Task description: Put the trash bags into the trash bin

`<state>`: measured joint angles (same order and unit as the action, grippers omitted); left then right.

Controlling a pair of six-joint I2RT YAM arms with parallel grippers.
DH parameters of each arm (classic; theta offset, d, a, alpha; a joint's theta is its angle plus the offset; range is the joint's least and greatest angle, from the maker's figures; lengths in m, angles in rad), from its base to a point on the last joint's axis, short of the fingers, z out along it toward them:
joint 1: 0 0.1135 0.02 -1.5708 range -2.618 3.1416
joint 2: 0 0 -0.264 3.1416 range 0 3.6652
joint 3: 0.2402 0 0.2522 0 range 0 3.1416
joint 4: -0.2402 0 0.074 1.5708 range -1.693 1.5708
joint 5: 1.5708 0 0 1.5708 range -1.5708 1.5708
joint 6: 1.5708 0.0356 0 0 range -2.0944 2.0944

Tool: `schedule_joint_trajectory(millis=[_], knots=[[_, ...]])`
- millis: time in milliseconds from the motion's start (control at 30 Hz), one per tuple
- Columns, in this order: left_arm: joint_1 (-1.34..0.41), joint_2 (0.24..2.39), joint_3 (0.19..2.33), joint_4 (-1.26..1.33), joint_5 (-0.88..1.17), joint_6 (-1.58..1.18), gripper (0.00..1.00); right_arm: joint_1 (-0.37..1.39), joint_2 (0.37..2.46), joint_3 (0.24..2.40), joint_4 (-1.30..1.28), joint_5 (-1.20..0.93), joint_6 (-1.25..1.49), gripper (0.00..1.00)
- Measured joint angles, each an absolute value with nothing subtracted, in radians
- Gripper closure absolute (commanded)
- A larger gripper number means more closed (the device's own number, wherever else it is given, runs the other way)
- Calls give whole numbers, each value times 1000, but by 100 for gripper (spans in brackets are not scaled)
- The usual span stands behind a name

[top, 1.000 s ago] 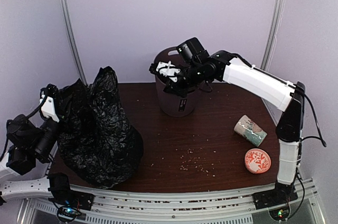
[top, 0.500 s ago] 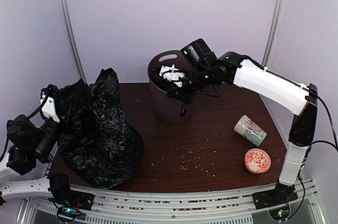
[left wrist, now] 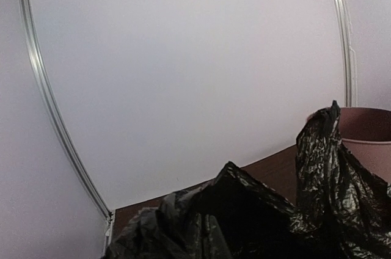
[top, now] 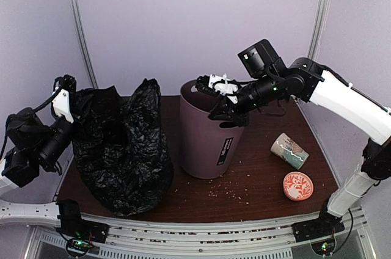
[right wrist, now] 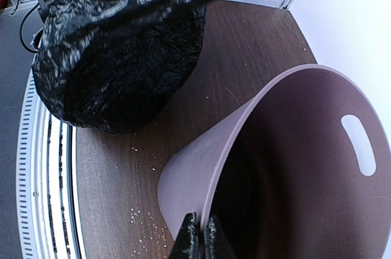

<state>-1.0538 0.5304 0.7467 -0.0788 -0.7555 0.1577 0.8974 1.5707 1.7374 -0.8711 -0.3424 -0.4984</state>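
- The right hand [right wrist: 198, 240], fingers pressed nearly together, pinches the near rim of a mauve-brown round plastic trash bin [top: 208, 143], as the right wrist view shows.
- The bin stands mid-bench, mouth tipped towards the right arm; whether its base touches the dark brown wooden bench [top: 269, 173] cannot be told.
- The left hand [top: 66, 91] sits at the top left corner of a black crinkled plastic trash bag [top: 122, 149]; how far it is open cannot be told.
- The bag slumps just left of the bin, outside it.
- Right of the bin lie a patterned cream mug [top: 289, 150] on its side, a red-and-white patterned dish [top: 297, 186] and scattered pale crumbs [top: 223, 193].
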Motion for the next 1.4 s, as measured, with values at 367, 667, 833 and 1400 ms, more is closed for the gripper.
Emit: schedule_joint_trajectory(millis=[367,667,833,1400], knots=[[-1054,777,1112,-63,-649,125,100,901,1506,1708,-862,-432,-524,34],[-1054,972,1390,8,-562,175,100,595,1293,1597,-707,-606,-407,28],[-1054,1045,1494,70,-480,186,100,372,1197,1275,-446,-641,-281,26],[-1087,1497,2101,239,-212,226,100,-13,1042,792,144,-675,52,28]])
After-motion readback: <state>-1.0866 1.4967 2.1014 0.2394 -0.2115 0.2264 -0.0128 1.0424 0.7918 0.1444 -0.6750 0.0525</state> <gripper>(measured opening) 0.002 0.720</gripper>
